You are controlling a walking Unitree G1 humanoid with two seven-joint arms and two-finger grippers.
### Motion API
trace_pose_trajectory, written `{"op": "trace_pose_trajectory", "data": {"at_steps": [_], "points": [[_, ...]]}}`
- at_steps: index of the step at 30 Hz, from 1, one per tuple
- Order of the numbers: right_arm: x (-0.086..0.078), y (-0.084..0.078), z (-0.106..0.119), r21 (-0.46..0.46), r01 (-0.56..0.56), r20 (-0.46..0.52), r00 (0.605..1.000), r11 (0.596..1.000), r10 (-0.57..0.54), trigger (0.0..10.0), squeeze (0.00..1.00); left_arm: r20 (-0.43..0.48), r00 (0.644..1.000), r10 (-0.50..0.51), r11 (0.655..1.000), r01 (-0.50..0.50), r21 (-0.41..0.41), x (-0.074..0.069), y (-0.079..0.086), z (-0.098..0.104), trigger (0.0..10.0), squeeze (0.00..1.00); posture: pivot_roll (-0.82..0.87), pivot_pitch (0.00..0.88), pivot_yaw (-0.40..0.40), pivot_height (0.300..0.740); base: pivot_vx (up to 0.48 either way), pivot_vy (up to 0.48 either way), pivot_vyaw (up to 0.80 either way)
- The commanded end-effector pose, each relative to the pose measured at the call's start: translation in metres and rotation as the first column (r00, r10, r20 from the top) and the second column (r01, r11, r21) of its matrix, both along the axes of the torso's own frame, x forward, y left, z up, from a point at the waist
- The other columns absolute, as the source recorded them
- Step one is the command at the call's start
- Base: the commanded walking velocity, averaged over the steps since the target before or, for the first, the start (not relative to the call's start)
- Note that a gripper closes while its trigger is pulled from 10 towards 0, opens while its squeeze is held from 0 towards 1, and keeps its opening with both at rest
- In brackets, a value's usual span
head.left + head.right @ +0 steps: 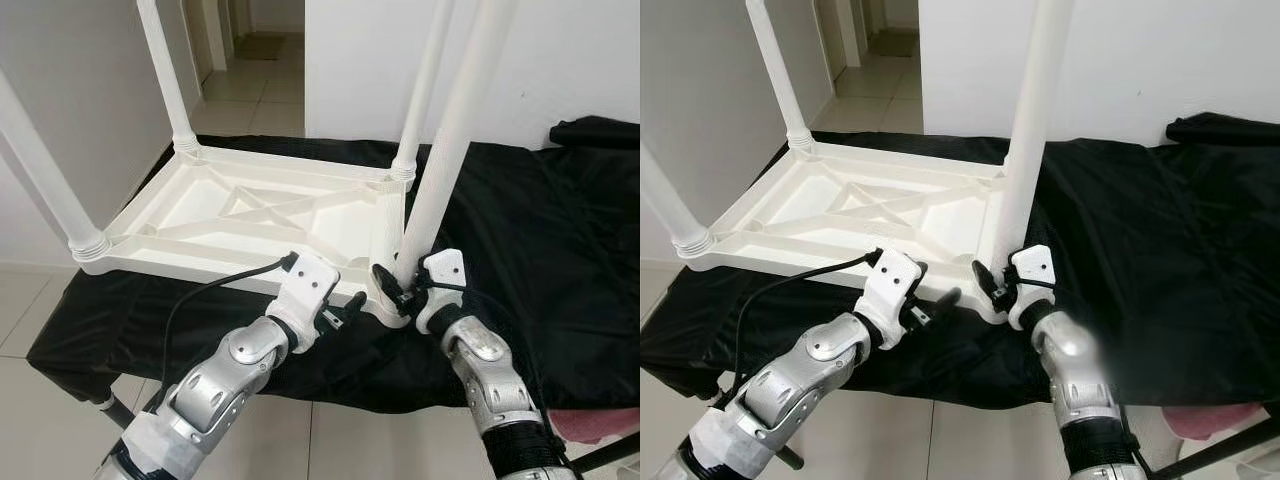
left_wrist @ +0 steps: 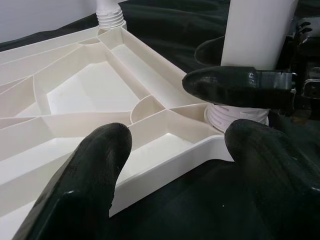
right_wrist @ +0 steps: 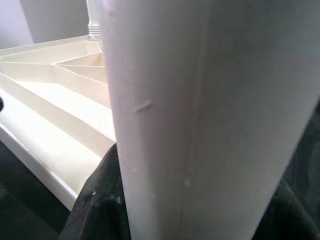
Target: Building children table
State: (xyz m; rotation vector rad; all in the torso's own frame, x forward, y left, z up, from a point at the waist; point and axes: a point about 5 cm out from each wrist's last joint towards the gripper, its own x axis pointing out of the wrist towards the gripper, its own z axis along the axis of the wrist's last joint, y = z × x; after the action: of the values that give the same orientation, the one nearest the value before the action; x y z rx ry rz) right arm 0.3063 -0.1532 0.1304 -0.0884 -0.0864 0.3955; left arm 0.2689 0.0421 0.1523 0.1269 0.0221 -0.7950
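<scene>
I have the white plastic tabletop (image 1: 250, 215) upside down on the black-draped desk (image 1: 560, 260). My right gripper (image 1: 400, 292) has its jaws clamped low on the near-corner leg (image 1: 445, 160), just above its threaded socket. My left gripper (image 1: 345, 318) has its jaws apart, straddling the tabletop's edge beside that socket. The leg looks light, stiff and smooth, so slippery; I judge a low hold best.

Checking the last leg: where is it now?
The leg stands in the near right corner socket of the upturned tabletop, gripped near its base by the right gripper.
</scene>
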Motion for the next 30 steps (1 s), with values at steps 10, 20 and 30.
{"op": "trace_pose_trajectory", "data": {"at_steps": [10,20,30], "points": [[-0.011,0.026,-0.007,0.131,0.387,-0.128,0.920,0.913,-0.372,10.0,0.00,-0.029,0.991,-0.130,0.991,0.131,0.014,-0.006,0.000,-0.004,10.0,0.00,-0.03,0.000,0.045,0.740,0.000,0.000,0.00],[-0.013,0.048,-0.002,0.160,0.470,-0.157,0.880,0.868,-0.447,10.0,0.00,-0.033,0.991,-0.129,0.992,0.129,0.014,-0.006,0.001,-0.004,10.0,0.00,-0.02,0.000,0.048,0.740,0.000,0.000,0.00],[-0.013,0.043,-0.001,0.166,0.464,-0.160,0.883,0.870,-0.440,10.0,0.15,-0.030,0.992,-0.123,0.992,0.124,0.016,-0.005,0.002,-0.003,10.0,0.00,-0.01,0.000,0.045,0.740,0.000,0.000,0.00]]}}
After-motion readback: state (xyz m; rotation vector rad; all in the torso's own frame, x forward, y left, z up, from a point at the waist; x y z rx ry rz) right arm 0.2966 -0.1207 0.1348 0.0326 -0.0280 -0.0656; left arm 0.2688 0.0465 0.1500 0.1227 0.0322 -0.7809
